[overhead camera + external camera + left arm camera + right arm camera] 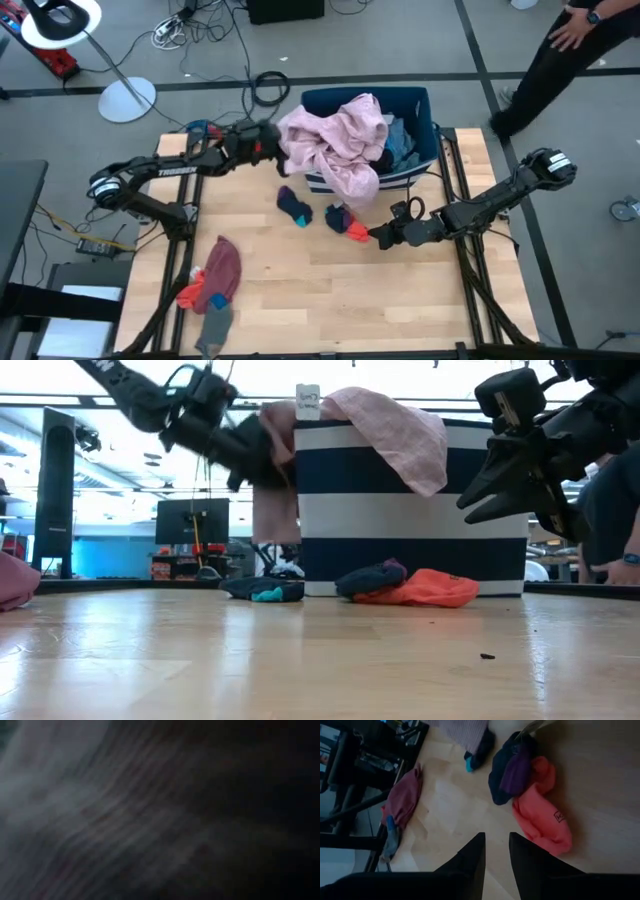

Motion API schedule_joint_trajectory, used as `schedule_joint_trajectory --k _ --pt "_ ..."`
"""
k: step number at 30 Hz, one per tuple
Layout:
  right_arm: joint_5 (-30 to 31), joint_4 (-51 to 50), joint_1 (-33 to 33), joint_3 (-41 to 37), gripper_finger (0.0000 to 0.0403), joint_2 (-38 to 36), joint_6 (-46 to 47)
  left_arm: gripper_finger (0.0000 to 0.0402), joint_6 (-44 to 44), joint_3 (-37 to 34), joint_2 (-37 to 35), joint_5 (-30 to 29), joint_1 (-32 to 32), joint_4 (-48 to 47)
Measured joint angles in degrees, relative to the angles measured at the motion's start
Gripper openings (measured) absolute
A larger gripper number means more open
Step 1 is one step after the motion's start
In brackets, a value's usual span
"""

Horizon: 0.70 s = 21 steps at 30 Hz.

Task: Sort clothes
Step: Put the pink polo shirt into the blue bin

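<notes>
A pink garment (pixel 335 140) is draped over the near rim of the dark blue striped bin (pixel 415 100) and hangs down its front; it also shows in the low view (pixel 390 430). My left gripper (pixel 268 145) is at the garment's left side, and cloth fills its wrist view. On the table in front of the bin lie a dark sock with a teal toe (pixel 295 207), a navy-purple sock (pixel 337 215) and a red-orange sock (pixel 542 815). My right gripper (pixel 496 837) is open and empty, above the table just right of the red-orange sock.
A pile of a maroon garment (pixel 222 268), a red-orange piece (pixel 190 295) and a grey piece (pixel 213 325) lies at the table's near left. More clothes lie inside the bin (pixel 402 145). A person (pixel 570 40) stands beyond the table's far right corner.
</notes>
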Motion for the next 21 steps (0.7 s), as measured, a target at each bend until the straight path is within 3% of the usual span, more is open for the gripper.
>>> schedule_joint_trajectory --k 6,12,16,21 --pt "0.02 0.15 0.0 0.0 0.0089 0.0 -0.02 0.0 0.32 12.59 0.1 1.63 -0.24 -10.62" --pt "0.2 0.15 0.0 0.0 0.0089 0.0 -1.05 0.0 6.07 24.39 0.63 2.11 -1.0 -17.52" --pt "0.94 0.15 -0.04 0.0 0.0089 0.0 -1.8 0.0 6.29 29.8 1.78 1.74 -1.66 -18.13" --pt "1.05 0.17 -0.04 0.0 0.0089 0.0 -2.22 0.0 5.91 35.99 6.67 6.69 -2.7 -19.55"
